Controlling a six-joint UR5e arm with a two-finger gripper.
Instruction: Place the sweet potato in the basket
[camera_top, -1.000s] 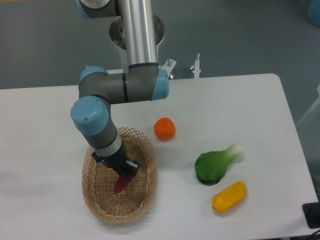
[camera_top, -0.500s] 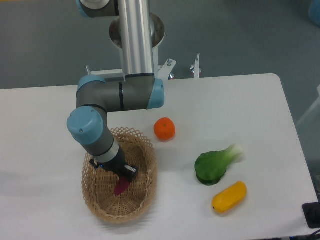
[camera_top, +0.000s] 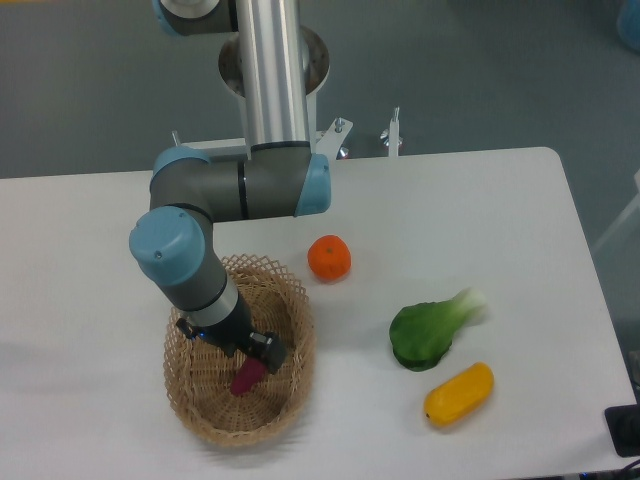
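- Fixed camera, writing: no brand, label or lettering is legible.
- Claw (camera_top: 252, 368): lowered inside the basket (camera_top: 285, 405), open and letting go of the sweet potato (camera_top: 243, 381), which lies on the basket floor.
- Surface: white table (camera_top: 480, 210) bearing an orange fruit (camera_top: 329, 258), a leafy green vegetable (camera_top: 428, 330) and a yellow vegetable (camera_top: 459, 394).
- Room: grey floor (camera_top: 100, 90) beyond the table.

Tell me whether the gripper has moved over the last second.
Yes. The gripper has let go of the sweet potato in the basket and risen a little, away from the orange fruit, which stayed put.
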